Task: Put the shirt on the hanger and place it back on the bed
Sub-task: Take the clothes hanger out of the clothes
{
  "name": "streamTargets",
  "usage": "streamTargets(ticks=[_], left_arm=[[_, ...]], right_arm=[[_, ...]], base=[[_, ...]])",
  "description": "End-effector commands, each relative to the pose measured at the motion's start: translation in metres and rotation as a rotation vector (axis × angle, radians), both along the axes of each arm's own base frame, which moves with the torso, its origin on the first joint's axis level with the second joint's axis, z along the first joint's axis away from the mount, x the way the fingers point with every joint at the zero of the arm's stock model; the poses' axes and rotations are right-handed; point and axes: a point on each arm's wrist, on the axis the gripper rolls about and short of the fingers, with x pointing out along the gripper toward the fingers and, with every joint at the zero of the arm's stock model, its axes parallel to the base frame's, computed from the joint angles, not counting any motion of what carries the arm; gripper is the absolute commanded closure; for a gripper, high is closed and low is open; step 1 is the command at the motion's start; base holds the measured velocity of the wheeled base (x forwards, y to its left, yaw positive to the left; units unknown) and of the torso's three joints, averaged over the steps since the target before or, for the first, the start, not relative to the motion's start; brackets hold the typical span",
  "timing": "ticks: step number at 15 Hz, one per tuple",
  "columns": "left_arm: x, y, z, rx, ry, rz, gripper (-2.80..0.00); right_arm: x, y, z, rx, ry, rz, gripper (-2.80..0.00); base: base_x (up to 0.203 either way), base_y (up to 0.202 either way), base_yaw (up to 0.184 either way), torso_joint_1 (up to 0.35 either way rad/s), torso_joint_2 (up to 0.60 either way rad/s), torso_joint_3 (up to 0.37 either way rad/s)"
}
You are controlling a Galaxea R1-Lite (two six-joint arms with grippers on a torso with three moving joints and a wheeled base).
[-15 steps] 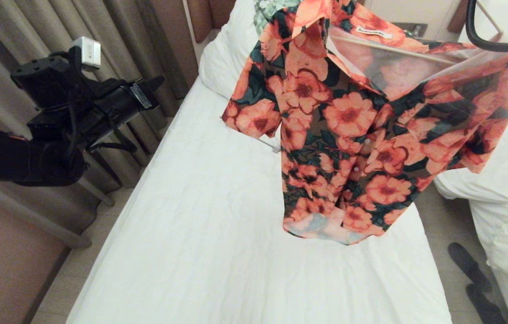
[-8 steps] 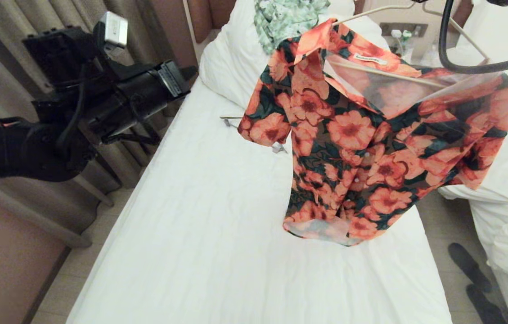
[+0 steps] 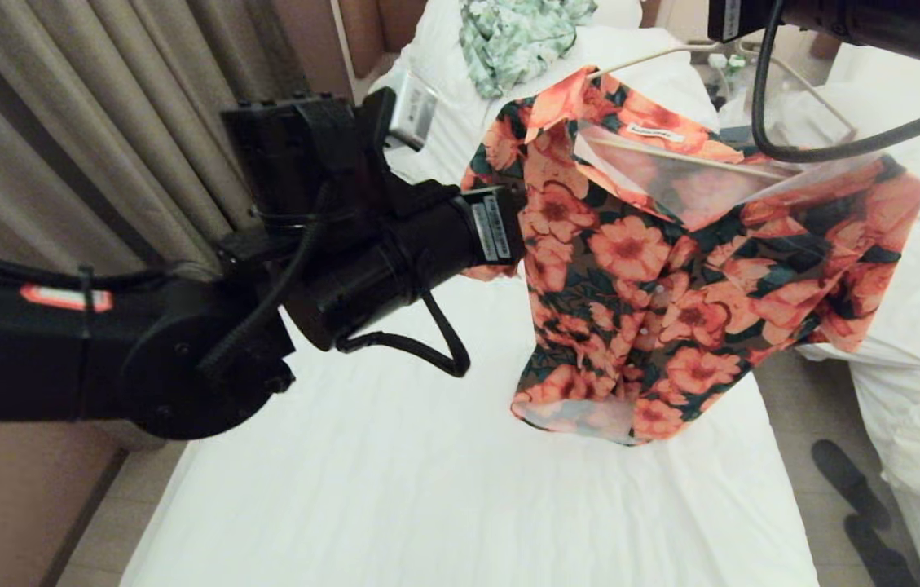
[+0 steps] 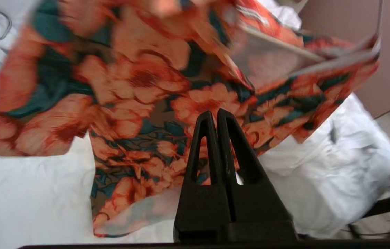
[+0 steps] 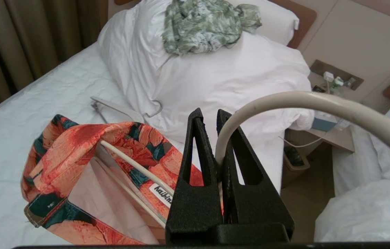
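The shirt (image 3: 655, 269) hangs in the air on the hanger (image 3: 675, 149), above the far half of the bed (image 3: 394, 456) and toward the bed's right edge, its lower hem just above the white sheet. The hanger's cream-white rod runs inside the open collar, and its thin arm rises toward the upper right of the head view, where the right arm reaches in from the corner. In the right wrist view the right gripper (image 5: 212, 119) has its jaws clamped on the curved cream-white neck of the hanger, with the collar and label of the shirt right below. The left gripper (image 4: 214, 116) is up against the front of the shirt on its left side, close to the sleeve; its jaws are pressed together with nothing between them, and whether the tips touch the cloth cannot be told. The black left arm crosses the left half of the head view. Farther up the bed, a pale green-and-white garment (image 3: 521, 37) lies crumpled on the pillow (image 5: 215, 79), and a second hanger (image 5: 125, 108) lies on the sheet just beside the pillow. A second bed (image 3: 916, 326) stands to the right, and curtains (image 3: 101, 139) hang at the left.
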Motion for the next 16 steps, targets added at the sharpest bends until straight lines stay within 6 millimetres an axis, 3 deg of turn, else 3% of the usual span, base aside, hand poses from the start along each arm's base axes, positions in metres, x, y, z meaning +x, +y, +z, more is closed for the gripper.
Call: streamTargets(ticks=[1, 9, 16], left_arm=[[-0.005, -0.027, -0.019, 0.013, 0.007, 0.003, -2.8], [0.007, -0.033, -0.028, 0.018, 0.008, 0.036, -2.8], [0.034, -0.014, -0.016, -0.018, -0.02, 0.146, -2.8]], right_arm=[[0.003, 0.006, -0.004, -0.007, 0.01, 0.01, 0.0], [-0.001, 0.041, -0.016, -0.002, 0.046, 0.085, 0.0], [-0.004, 0.066, -0.029, -0.015, 0.086, 0.119, 0.0]], base=[[0.0, 0.0, 0.0, 0.0, 0.0, 0.0], [0.0, 0.0, 0.0, 0.0, 0.0, 0.0], [0.0, 0.0, 0.0, 0.0, 0.0, 0.0]])
